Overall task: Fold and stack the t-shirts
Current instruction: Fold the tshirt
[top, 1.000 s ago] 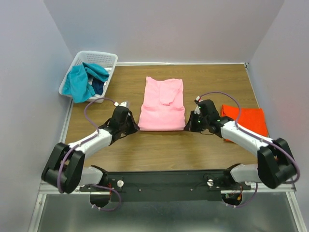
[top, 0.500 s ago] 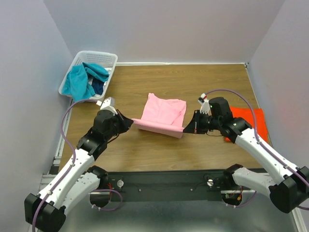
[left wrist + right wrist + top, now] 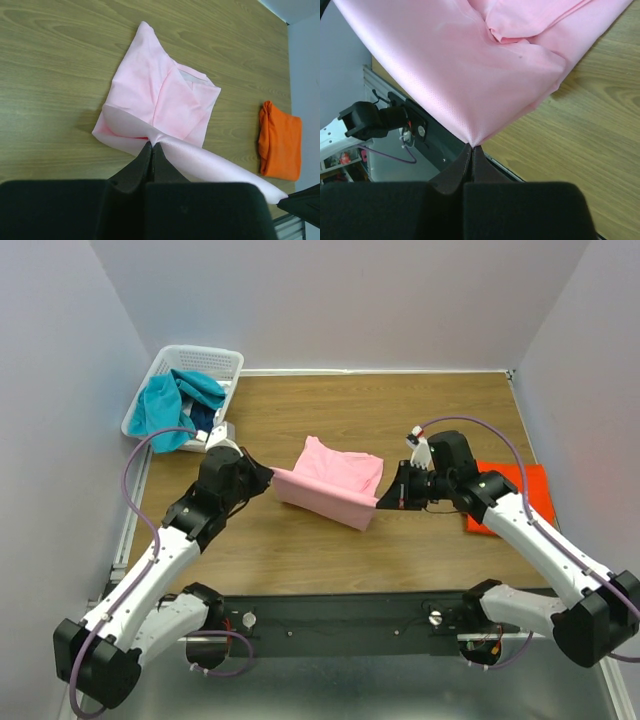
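Note:
The light pink t-shirt (image 3: 332,481) lies mid-table, its near hem lifted off the wood and stretched between both grippers. My left gripper (image 3: 268,476) is shut on the hem's left corner; in the left wrist view the gripper (image 3: 151,145) pinches the pink shirt (image 3: 160,95). My right gripper (image 3: 381,502) is shut on the right corner; in the right wrist view the gripper (image 3: 471,146) holds the pink cloth (image 3: 470,65) by a point. The folded orange t-shirt (image 3: 520,495) lies at the right, also in the left wrist view (image 3: 281,140).
A white basket (image 3: 203,364) at the back left holds teal (image 3: 165,408) and dark blue (image 3: 204,418) garments spilling over its rim. Bare wooden table (image 3: 300,550) lies in front of the pink shirt. Grey walls close the sides and back.
Both grippers have raised the pink shirt's near hem. The flat shirt now looks shorter, its lower part lifted.

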{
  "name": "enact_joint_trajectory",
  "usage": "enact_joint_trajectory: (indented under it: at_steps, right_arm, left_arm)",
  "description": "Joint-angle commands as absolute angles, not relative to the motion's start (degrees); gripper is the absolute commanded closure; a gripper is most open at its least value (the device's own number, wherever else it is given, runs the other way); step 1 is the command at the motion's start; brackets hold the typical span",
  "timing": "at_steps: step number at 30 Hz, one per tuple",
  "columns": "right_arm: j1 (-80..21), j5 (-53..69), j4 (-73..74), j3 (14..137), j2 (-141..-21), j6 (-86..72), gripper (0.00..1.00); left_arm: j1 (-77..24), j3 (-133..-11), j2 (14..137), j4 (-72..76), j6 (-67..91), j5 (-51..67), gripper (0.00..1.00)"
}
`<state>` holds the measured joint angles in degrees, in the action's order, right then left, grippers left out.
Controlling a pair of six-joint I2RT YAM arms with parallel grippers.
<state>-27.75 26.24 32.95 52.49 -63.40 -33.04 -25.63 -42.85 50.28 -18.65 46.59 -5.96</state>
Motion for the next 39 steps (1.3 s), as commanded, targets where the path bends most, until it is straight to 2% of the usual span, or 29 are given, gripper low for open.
enact_joint_trajectory:
  at_steps: [1,18,39]
  right_arm:
    - [-26.90,23.48,35.77,55.37,-65.82,-31.56,0.99]
    - [-17.67,26.63,32.53,59.76,-77.15,-28.48,0.99]
    - [-13.45,23.47,25.67,69.86,-95.43,-28.39,0.99]
  left_arm:
    - [-25.31,-45.35,52.99,-17.41,45.79,-11.86,1.00]
    - [-22.33,-56.42,73.47,-9.85,40.52,-10.20,1.00]
    - [-19.78,-71.53,98.60,-9.75,36.21,-7.29,1.00]
